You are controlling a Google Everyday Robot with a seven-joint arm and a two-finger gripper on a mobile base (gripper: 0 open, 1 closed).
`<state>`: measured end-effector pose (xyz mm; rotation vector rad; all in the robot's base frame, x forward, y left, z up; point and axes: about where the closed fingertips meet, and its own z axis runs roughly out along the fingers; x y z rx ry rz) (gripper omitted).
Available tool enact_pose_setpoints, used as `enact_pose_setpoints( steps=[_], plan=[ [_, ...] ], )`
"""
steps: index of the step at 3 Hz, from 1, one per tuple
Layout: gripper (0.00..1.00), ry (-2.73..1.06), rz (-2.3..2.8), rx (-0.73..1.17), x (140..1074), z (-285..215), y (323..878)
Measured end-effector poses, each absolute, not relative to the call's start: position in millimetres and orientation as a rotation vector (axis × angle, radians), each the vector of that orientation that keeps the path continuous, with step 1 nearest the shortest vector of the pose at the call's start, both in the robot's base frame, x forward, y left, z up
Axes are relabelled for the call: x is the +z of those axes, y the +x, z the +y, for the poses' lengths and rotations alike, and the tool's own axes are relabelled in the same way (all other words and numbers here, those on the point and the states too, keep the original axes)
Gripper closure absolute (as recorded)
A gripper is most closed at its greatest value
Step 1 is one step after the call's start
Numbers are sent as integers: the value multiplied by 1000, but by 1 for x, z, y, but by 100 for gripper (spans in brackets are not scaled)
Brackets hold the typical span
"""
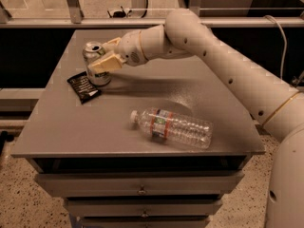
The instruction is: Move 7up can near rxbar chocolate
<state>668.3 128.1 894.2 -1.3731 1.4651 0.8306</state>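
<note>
The 7up can [93,50] is a silver can with a pull-tab top. It stands upright at the table's back left. My gripper [101,57] reaches in from the right and is opening around the can, with one cream finger [105,62] across its front and the other behind it. The rxbar chocolate [83,87] is a flat black wrapper with white text. It lies on the table just left of and in front of the can, almost touching its base.
A clear plastic water bottle [173,127] lies on its side near the front middle of the grey table [57,132]. Drawers sit under the tabletop. My arm spans the table's right back. A rail and floor lie behind.
</note>
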Motion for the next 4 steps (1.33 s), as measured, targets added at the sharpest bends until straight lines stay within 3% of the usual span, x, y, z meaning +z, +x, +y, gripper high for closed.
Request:
enact_pose_setpoints(
  steps=[1,3,4],
  plan=[
    [4,-1365,1480,793,889,121,673],
    [0,-1329,1542,691,885,82,684],
    [0,-1241,1656,504,885,4,699]
  ],
)
